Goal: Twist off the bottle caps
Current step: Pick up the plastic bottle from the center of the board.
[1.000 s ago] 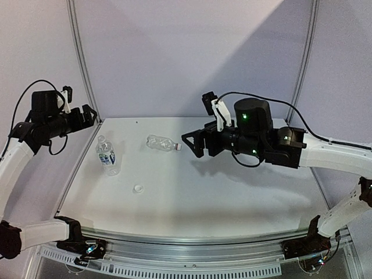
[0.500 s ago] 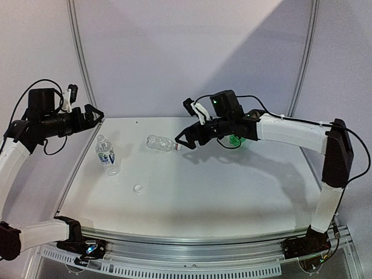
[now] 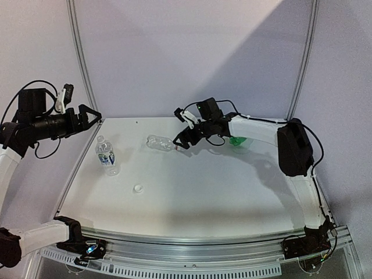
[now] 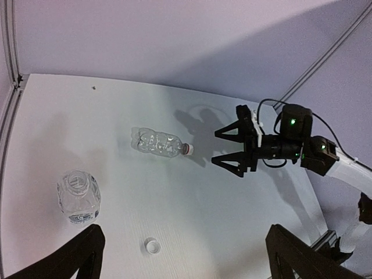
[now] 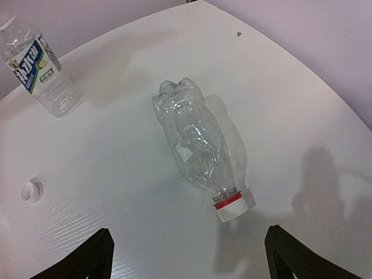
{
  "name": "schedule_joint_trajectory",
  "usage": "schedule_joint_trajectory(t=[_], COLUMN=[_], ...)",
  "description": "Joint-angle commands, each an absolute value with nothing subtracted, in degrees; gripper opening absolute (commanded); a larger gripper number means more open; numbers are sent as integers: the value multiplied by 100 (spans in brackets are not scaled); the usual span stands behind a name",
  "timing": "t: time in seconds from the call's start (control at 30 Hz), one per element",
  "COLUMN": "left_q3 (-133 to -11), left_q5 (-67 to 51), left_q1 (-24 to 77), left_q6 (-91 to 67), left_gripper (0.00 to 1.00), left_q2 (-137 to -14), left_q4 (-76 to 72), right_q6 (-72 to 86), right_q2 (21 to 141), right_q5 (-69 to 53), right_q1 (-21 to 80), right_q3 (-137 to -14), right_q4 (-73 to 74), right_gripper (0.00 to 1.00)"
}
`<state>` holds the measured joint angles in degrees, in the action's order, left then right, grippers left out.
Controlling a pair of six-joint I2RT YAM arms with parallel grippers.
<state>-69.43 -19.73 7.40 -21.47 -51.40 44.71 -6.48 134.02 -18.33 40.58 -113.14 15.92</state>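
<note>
The right arm (image 3: 261,129) stretches far out over the white counter (image 3: 232,192), its forearm running low and nearly level toward the back middle. The right claw (image 4: 220,148) points at the neck end of the clear unlabelled bottle (image 3: 158,142), which lies on its side. Its fingers are spread wide and grip nothing. They are still above and short of the bottle's white cap (image 5: 231,210), which has a red ring beneath it and is screwed on. In the right wrist view the cap sits between the two spread fingertips but a little ahead of them, not touching either.

The left arm (image 3: 40,125) is held high at the left edge, its wrist level and aimed inward over the counter. The left claw (image 3: 92,118) is also spread wide and empty, well above the things.

The clear labelled bottle (image 3: 107,156) stands upright near the left edge, its mouth open. A loose white cap (image 3: 138,188) lies on the counter nearer the front. A green bottle (image 3: 237,140) shows partly behind the right arm.
</note>
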Motion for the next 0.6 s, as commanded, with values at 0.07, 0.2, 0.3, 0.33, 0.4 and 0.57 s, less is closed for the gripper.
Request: schedule_joint_trajectory(t=[0.07,0.2,0.3,0.33,0.4,0.57], left_q3=[-7075,-7035,-7040,-7032,-7023,-7057], left_q5=[-2118,-2109,-2118,-2106,-2091,-2127], left_q1=[802,804,806,808,807,809], left_q6=[-2476,-2635,-2705,-2733,-2798,-2953], left_gripper=[99,99,99,99,99,99], left_q2=[-5188,-5167,-5184,-5196,-5210,-5240], left_q4=[4681,4668,4651,4637,4575,4522], right_q6=[-359,23,962,1486,2196,3667], right_q2=[14292,14613,14910,15013,15317,15693], right_q5=[-2102,-2192,-2510,-2657,-2928,-3016], right_q1=[4010,3926,3801,3775,3756,3745], right_q3=[-12144,-12583,-13149,-13337,-13418,-13429], right_q4=[1742,1596,1580,1533,1160,75], right_gripper=[92,92,91,88,86,87])
